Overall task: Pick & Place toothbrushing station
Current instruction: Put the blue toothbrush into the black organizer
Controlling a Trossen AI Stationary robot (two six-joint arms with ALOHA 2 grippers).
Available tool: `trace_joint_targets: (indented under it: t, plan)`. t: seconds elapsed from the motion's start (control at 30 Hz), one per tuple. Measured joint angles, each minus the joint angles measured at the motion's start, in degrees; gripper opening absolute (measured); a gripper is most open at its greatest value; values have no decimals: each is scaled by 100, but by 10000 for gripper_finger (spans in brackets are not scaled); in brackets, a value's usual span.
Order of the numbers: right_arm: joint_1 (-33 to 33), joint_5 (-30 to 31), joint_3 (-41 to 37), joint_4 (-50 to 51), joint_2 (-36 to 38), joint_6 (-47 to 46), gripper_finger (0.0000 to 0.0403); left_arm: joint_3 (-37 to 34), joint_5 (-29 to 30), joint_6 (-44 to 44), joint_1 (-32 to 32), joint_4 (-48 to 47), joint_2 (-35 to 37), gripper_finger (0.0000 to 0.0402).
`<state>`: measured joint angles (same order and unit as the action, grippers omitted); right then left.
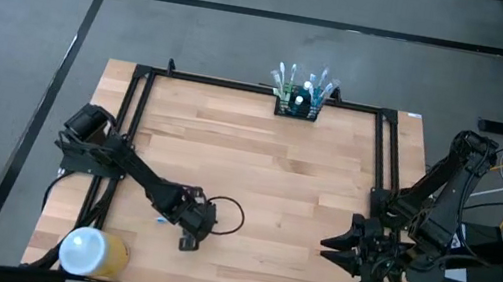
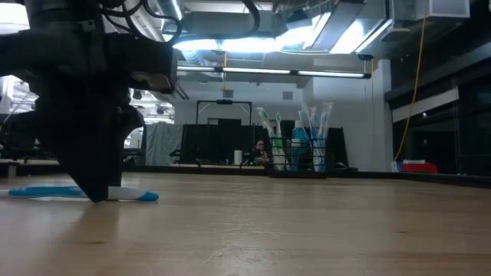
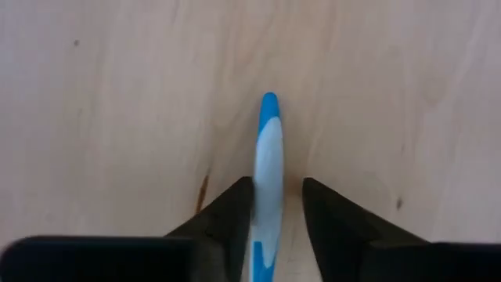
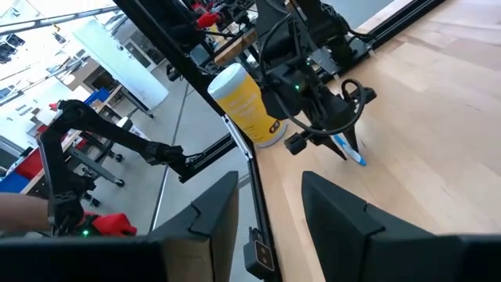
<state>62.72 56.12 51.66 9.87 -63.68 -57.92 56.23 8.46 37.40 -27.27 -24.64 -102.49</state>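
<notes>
A blue-and-white toothbrush [image 3: 268, 157] lies flat on the wooden table at the near left; it also shows in the low view [image 2: 138, 196] and the right wrist view [image 4: 354, 154]. My left gripper [image 3: 275, 204] is open and points down onto it, one finger on each side of the handle; it also shows in the high view [image 1: 181, 217]. The toothbrushing station [image 1: 298, 105], a small black rack with several toothbrushes standing in it, sits at the table's far edge. My right gripper [image 1: 340, 251] waits open and empty near the right edge. My left gripper comes from above, pointing down, its fingers across the toothbrush's handle. One finger [image 3: 231, 211] looks to lie against the handle's side [image 3: 258, 196]; the other [image 3: 329, 211] stands apart. Whether it truly touches, I cannot tell. The toothbrush lies flat on the table.
A yellow cylinder with a white top [image 1: 92, 251] stands at the near left corner, close to my left arm. A black frame [image 1: 260, 89] runs round the table top. Bare wood lies between the toothbrush and the rack.
</notes>
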Motion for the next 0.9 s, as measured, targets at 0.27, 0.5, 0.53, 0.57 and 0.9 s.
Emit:
trace_joint_targets:
  t: [0.27, 0.5, 0.53, 0.57, 0.9]
  plan:
    - [2, 33, 0, 0, 0, 3, 144, 9, -29, 199, 5, 48, -16, 17]
    - [2, 147, 0, -5, 0, 1, 144, -31, 106, 634, 42, 295, 68, 17]
    - [0, 153, 0, -11, 0, 3, 144, -32, 321, 754, 47, 374, 158, 17]
    - [0, 165, 0, -42, -2, 19, 144, -30, 594, 897, 63, 431, 292, 17]
    - [2, 370, 0, -171, -4, 836, 144, -450, 5454, 3363, 247, 1288, 1947, 17]
